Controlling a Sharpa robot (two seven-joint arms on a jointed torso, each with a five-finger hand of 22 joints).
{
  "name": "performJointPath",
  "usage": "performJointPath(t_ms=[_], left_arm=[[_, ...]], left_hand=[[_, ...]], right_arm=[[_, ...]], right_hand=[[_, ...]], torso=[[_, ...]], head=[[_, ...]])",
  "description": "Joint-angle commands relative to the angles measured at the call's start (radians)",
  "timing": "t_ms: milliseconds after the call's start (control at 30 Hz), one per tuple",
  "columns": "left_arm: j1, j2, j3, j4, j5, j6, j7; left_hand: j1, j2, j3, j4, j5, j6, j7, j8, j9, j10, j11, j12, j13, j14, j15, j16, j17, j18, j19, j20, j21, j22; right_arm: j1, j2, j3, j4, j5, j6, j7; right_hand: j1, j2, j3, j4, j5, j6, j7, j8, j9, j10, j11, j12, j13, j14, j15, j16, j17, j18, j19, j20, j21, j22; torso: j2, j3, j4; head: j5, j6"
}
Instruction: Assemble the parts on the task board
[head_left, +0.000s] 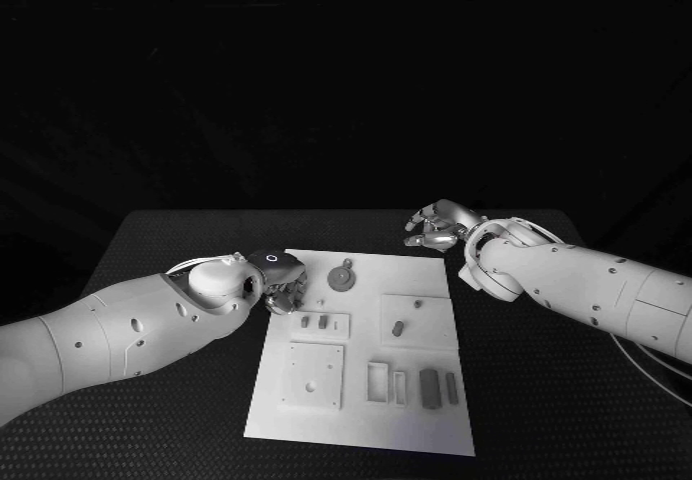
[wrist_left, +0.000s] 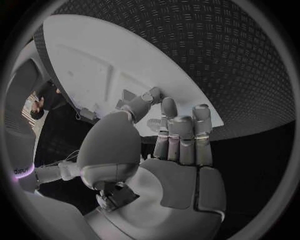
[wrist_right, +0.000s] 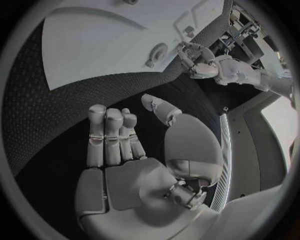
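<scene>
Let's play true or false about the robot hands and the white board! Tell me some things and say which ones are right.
1. The left hand is at the task board's edge. True.
2. The right hand is holding a part. False: it holds nothing and is over the black table, off the board.
3. A round part lies on the board. True.
4. The board is black. False: it is white.

Left hand (head_left: 277, 290) sits over left edge of task board (head_left: 433, 410), beside round part (head_left: 342, 276). Right hand (head_left: 437, 228) off board's far right corner, over bare table (head_left: 173, 240). Board's near half unobstructed.
</scene>
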Motion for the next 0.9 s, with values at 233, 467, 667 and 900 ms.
performJointPath(t_ms=[233, 467, 667, 900], left_arm=[[-0.027, -0.017, -0.02, -0.031, 0.046, -0.065, 0.005], [-0.027, -0.035, -0.019, -0.036, 0.197, -0.167, 0.061], [-0.028, -0.039, -0.017, -0.039, 0.308, -0.226, 0.109], [-0.028, -0.042, -0.016, -0.04, 0.383, -0.247, 0.136]], left_hand=[[0.017, 0.062, 0.022, -0.03, 0.031, 0.027, -0.006, 0.01, -0.001, 0.049, -0.006, -0.001, -0.034, 0.039, -0.009, 0.003, 0.006, 0.004, 0.03, -0.08, 0.007, 0.013], [0.016, 0.061, 0.025, -0.031, 0.034, 0.027, -0.007, 0.009, -0.001, 0.052, -0.007, -0.002, -0.036, 0.042, -0.01, 0.003, 0.006, 0.005, 0.034, -0.081, 0.008, 0.013], [0.014, 0.06, 0.03, -0.032, 0.039, 0.027, -0.008, 0.008, -0.002, 0.056, -0.008, -0.005, -0.042, 0.046, -0.012, 0.001, 0.007, 0.007, 0.041, -0.084, 0.01, 0.013], [0.013, 0.06, 0.031, -0.03, 0.039, 0.024, -0.008, 0.006, -0.003, 0.058, -0.009, -0.006, -0.045, 0.047, -0.012, 0.0, 0.008, 0.008, 0.044, -0.085, 0.011, 0.013]], right_arm=[[0.0, -0.001, 0.0, 0.0, -0.005, 0.006, 0.008], [0.0, -0.002, 0.0, -0.001, -0.005, 0.005, 0.009], [0.0, -0.002, 0.0, -0.001, -0.005, 0.005, 0.01], [0.0, -0.002, 0.0, -0.001, -0.005, 0.005, 0.011]], right_hand=[[-0.008, 0.001, 0.0, -0.006, 0.006, 0.021, 0.017, 0.006, -0.001, -0.114, 0.016, 0.007, -0.002, -0.009, -0.001, 0.006, -0.002, 0.045, 0.001, -0.007, -0.005, 0.018], [-0.008, 0.001, 0.0, -0.006, 0.006, 0.021, 0.017, 0.006, -0.001, -0.114, 0.016, 0.007, -0.002, -0.009, -0.001, 0.006, -0.002, 0.045, 0.001, -0.007, -0.005, 0.018], [-0.008, 0.001, 0.0, -0.006, 0.006, 0.021, 0.017, 0.006, -0.001, -0.114, 0.016, 0.007, -0.002, -0.009, -0.001, 0.006, -0.002, 0.045, 0.0, -0.007, -0.005, 0.018], [-0.008, 0.001, 0.0, -0.006, 0.006, 0.022, 0.017, 0.006, -0.001, -0.115, 0.016, 0.007, -0.002, -0.009, -0.001, 0.006, -0.002, 0.045, 0.0, -0.007, -0.005, 0.018]], torso=[[-0.001, -0.0012, 0.0015], [0.0, -0.0008, 0.0], [0.0, -0.0006, 0.0007], [0.0, -0.0003, 0.0]], head=[[0.0, 0.002], [0.0, 0.006], [-0.002, 0.007], [-0.001, 0.008]])
